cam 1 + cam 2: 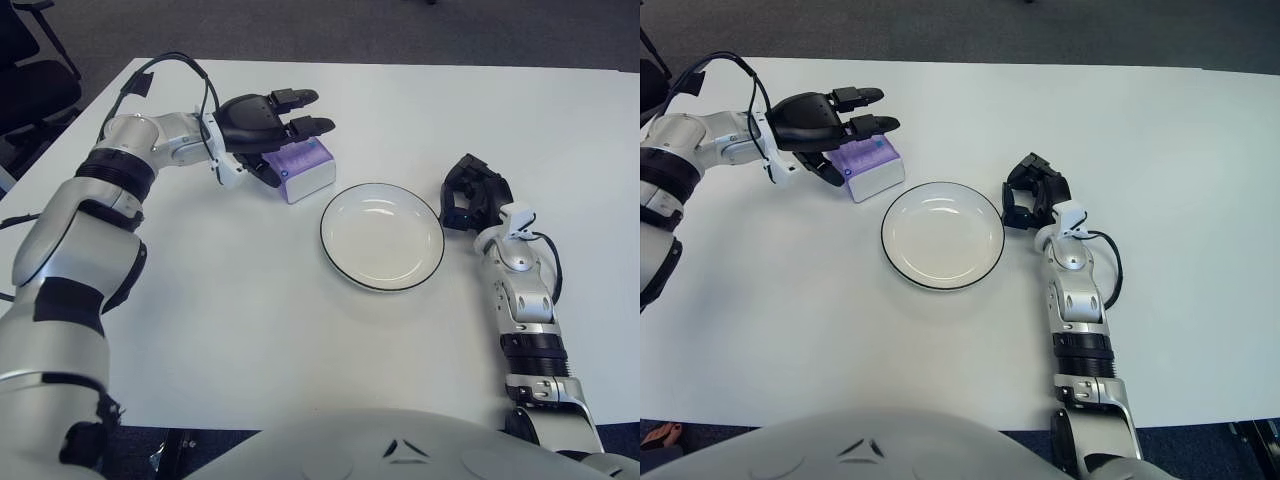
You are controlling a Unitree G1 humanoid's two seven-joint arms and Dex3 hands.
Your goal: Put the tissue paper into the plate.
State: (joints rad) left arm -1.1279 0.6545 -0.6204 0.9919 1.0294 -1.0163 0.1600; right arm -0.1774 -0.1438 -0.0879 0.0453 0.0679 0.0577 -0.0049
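Left eye view: I count one tissue pack (pixel 303 167), purple on top with a pale side, lying on the white table (pixel 300 330) just up and left of the one plate (pixel 382 236), close to its black rim but apart from it. The plate holds nothing. My left hand (pixel 268 125) sits over the pack's left part with two fingers (pixel 308 126) stretched out above its top and the thumb down along its near-left side; I cannot tell whether it is actually gripping the pack or only cupped around it. My right hand (pixel 472 192) shows just right of the plate, fingers curled in, holding nothing. An office chair (pixel 30 75) stands at the far left edge, off the table.

Right eye view: the same count, one pack (pixel 868 165), one plate (pixel 942 235), two hands. The left hand (pixel 826 124) covers the pack's left end, fingertips reaching past its top edge; contact is still unclear from here. The pack stands on the table, not in the plate. The right hand (pixel 1032 194) sits clenched beside the plate's right rim.
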